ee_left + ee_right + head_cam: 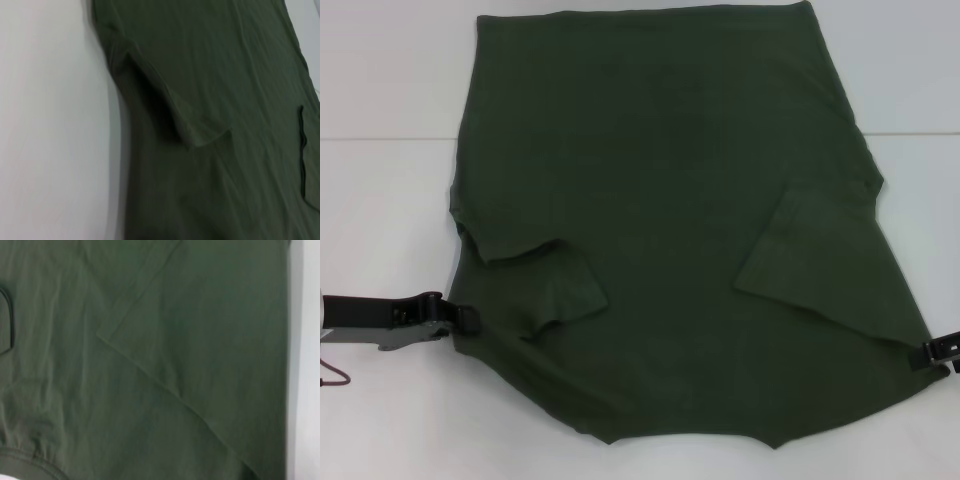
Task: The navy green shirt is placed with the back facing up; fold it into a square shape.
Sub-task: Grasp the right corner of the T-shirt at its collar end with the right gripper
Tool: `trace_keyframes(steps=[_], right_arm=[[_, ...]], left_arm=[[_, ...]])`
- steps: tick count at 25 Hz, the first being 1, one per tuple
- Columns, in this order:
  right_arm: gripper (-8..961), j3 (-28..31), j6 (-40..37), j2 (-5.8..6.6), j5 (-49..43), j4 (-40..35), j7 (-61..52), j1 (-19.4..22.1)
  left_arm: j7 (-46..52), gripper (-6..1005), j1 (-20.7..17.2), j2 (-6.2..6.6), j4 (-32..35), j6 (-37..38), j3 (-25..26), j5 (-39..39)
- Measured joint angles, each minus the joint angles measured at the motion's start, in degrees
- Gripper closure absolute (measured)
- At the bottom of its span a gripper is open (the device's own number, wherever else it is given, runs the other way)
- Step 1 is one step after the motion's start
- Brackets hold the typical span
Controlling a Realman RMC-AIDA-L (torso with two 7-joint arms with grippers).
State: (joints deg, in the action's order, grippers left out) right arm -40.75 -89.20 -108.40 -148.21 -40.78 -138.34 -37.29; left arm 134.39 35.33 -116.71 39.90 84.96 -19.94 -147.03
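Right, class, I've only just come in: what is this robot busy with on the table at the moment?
It is working on the navy green shirt, which lies spread on the white table with both short sleeves already folded inward onto the body. The left gripper is at the shirt's left edge near the robot, and the right gripper is at its right edge, opposite. Each meets the cloth at a near corner. The shirt is not yet a square.
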Motion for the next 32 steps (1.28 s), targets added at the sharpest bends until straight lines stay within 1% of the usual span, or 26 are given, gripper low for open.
trace_keyframes(steps=[13, 32], right_arm=[[73, -0.28, 0.56, 0.13, -1.32, 0.00, 0.00, 0.38], [73, -0.65, 0.89, -0.17, -1.38, 0.01, 0.03, -0.26]], left_arm=[[-0.09, 962, 0.00, -0.01, -0.03, -0.38, 0.06, -0.01], [-0.16, 962, 0.00, -0.10, -0.62, -0.67, -0.22, 0.40]])
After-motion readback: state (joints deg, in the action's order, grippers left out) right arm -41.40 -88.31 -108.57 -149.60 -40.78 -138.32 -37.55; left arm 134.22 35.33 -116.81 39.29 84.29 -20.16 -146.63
